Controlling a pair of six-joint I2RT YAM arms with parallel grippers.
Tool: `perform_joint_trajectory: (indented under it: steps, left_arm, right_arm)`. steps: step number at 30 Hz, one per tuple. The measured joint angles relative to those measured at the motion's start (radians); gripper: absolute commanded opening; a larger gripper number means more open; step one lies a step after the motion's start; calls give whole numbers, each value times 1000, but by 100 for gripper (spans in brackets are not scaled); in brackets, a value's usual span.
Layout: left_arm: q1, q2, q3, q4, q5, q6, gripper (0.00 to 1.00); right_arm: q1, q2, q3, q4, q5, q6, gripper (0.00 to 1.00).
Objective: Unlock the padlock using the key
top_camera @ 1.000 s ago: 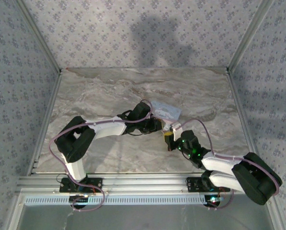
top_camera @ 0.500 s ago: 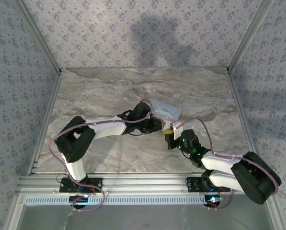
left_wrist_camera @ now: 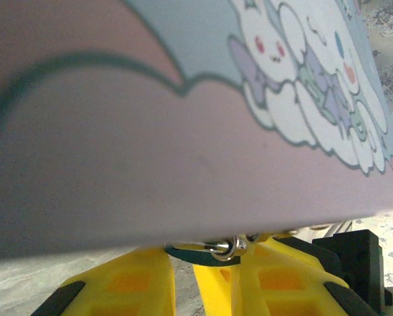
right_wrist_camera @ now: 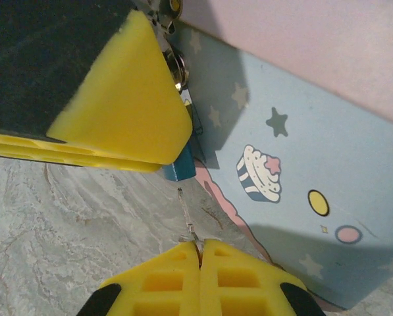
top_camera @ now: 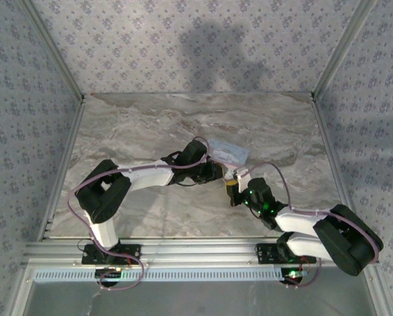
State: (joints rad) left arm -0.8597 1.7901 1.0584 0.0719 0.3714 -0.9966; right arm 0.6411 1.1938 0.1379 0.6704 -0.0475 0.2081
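In the right wrist view the padlock (right_wrist_camera: 181, 166), a tiny blue body, pokes out from under a yellow finger (right_wrist_camera: 117, 112) of the left pincer (left_wrist_camera: 209, 251). That pincer is clamped on it low over the marble counter (right_wrist_camera: 64, 217), beside the pastel cartoon box (right_wrist_camera: 295, 164) (which spreads away toward 3 o'clock of the lock). The right pincer (right_wrist_camera: 199, 245) is pressed together on the key (right_wrist_camera: 186, 210), a thin silvery blade pointing to 12 o'clock at the padlock; whether its tip touches the blue body I cannot tell.
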Motion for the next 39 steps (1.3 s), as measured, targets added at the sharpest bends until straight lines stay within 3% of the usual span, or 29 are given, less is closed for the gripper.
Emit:
perform_joint_trajectory:
  steps: [39]
  left_arm:
    - [0,0,9,22,6,-27,23]
  right_arm:
    - [-26,8,0,75,-15,-2,0]
